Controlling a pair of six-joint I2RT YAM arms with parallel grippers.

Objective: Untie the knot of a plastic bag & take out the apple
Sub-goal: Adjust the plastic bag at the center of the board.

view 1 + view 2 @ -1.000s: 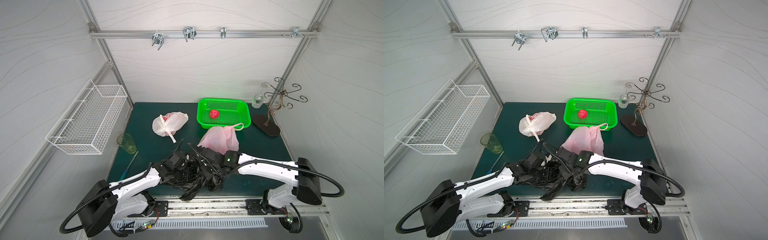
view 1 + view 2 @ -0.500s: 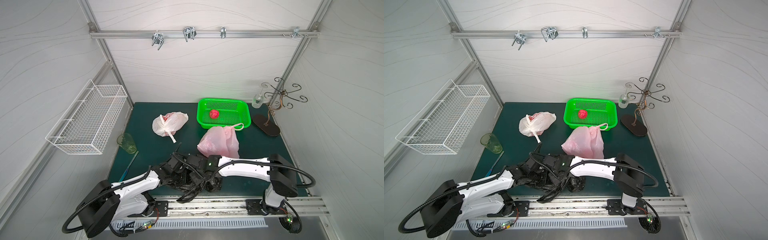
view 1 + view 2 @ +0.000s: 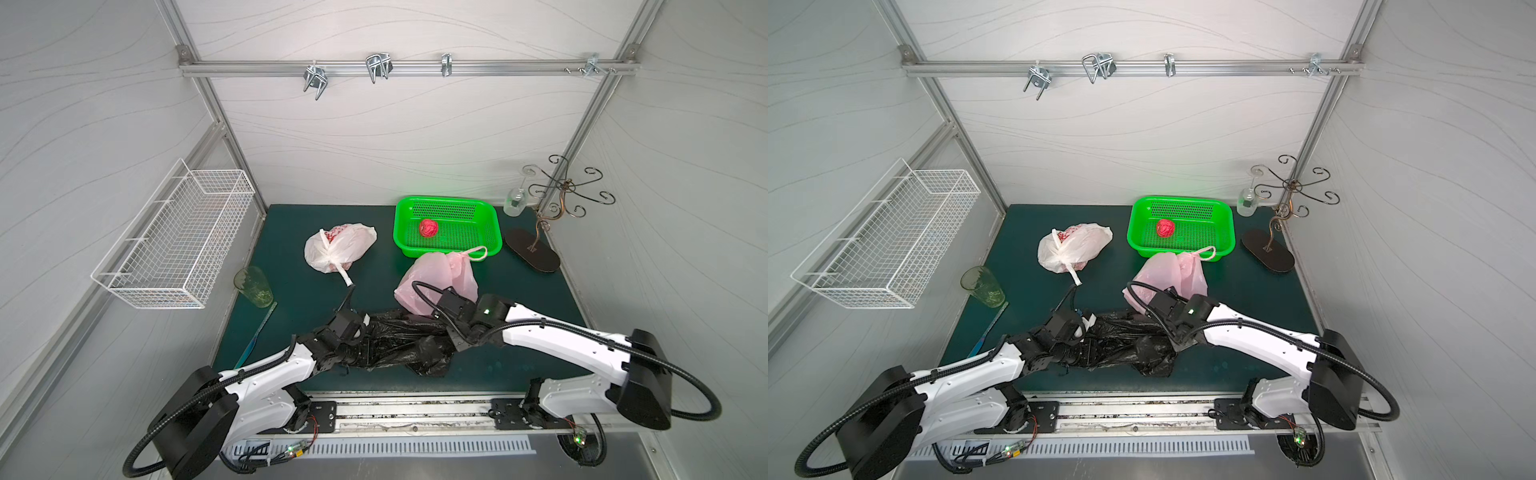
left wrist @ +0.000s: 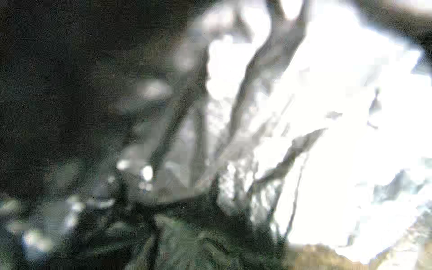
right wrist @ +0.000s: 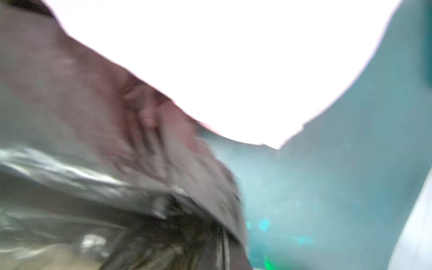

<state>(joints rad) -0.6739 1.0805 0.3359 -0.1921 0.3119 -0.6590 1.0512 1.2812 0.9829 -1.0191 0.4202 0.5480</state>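
Note:
A crumpled black plastic bag (image 3: pixel 403 343) (image 3: pixel 1125 347) lies stretched along the table's front edge between my two grippers. My left gripper (image 3: pixel 365 338) (image 3: pixel 1090 338) is buried in the bag's left end and grips a bunch of it. My right gripper (image 3: pixel 451 338) (image 3: pixel 1173 338) is shut on the bag's right end. Black folds (image 4: pixel 187 233) (image 5: pixel 140 233) fill the left wrist view and hide the fingers. No knot can be made out. A red apple (image 3: pixel 428 228) (image 3: pixel 1165 228) lies in the green basket (image 3: pixel 492 216) at the back.
A pink bag (image 3: pixel 436 274) sits just behind my right wrist. A white tied bag (image 3: pixel 340 247) with something red inside lies at mid-left. A green glass (image 3: pixel 253 286) and a teal stick (image 3: pixel 257 336) stand left. A hook stand (image 3: pixel 532 251) and small bottle (image 3: pixel 514 202) are back right.
My right gripper swung left toward the left gripper, then back right, drawing the black bag out longer. The left gripper has barely moved.

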